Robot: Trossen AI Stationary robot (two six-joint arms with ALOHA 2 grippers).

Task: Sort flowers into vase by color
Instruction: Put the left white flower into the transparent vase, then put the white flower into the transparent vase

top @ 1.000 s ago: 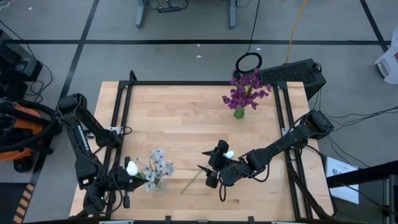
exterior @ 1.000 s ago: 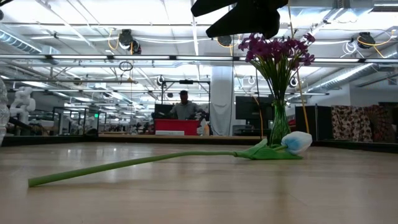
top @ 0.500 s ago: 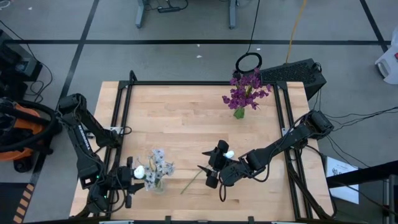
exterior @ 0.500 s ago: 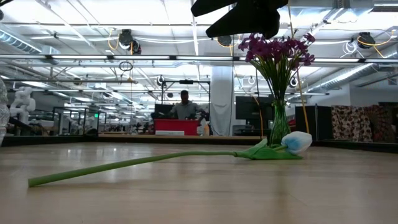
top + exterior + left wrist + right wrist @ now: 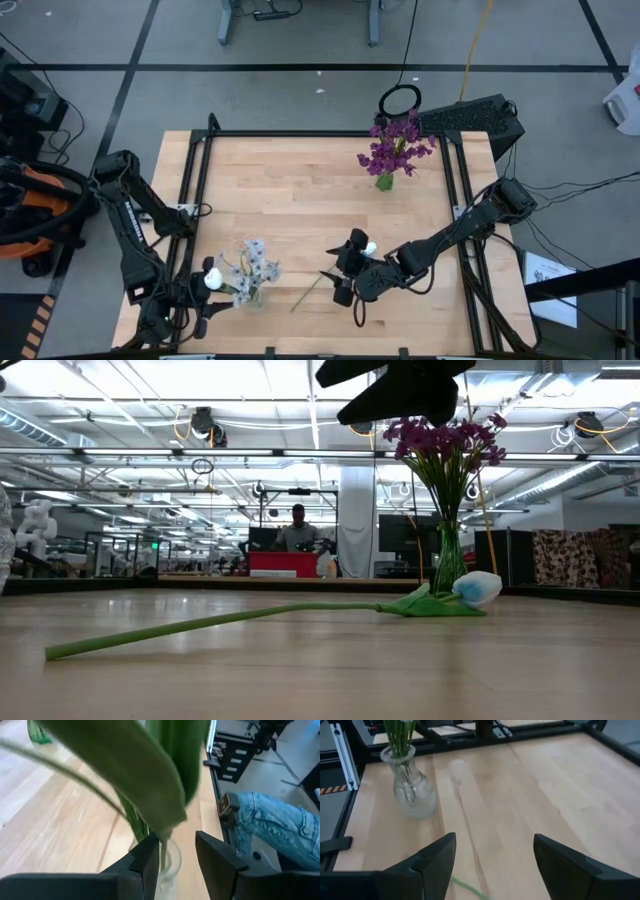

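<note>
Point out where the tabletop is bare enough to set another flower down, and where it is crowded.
Free: the wide bare wood between the purple bouquet vase and the clear vase, and the table's far-left area. Crowded: the near edge, where the left gripper is at the clear vase, and the right gripper hovers over the loose white flower and its stem.

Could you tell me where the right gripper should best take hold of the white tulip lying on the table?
Probably on the bare stem, coming straight down from above. The white tulip lies flat, its thin stem running clear across the wood, so open fingers can straddle it. The right gripper hangs open just above it; the leaves by the bud look bulkier.
</note>
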